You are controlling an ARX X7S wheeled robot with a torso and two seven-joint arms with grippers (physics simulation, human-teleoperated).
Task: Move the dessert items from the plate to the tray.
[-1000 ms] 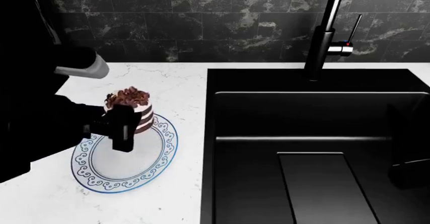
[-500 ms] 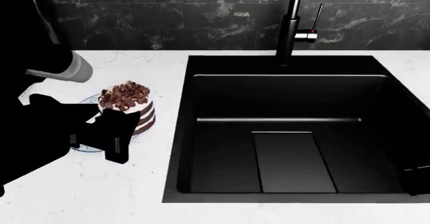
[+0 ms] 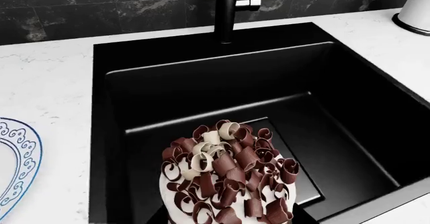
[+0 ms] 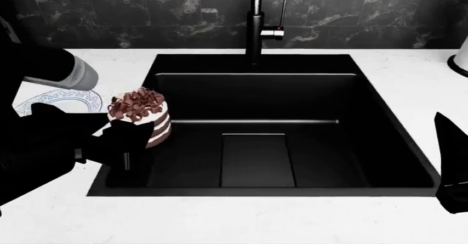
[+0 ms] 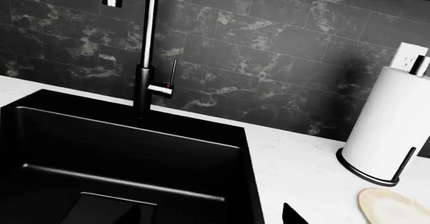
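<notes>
The layered cake (image 4: 141, 118) showed brown and white bands under dark and pale chocolate curls. The plate (image 4: 55, 98) was white with a blue scroll border. The sink (image 4: 256, 129) and faucet (image 4: 256, 19) were matte black, the faucet carrying a small red dot. The counter (image 4: 219, 222) was white with faint grey veining, the wall tiles (image 5: 269, 43) black marble streaked grey. The paper towel roll (image 5: 393, 128) was white on a black stand, beside a cream dish (image 5: 396, 206).

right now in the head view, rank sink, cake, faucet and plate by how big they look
1. sink, largest by far
2. cake, held in the left claw
3. faucet
4. plate, smallest showing, but the arm hides most of it, so its rank is unsure
</notes>
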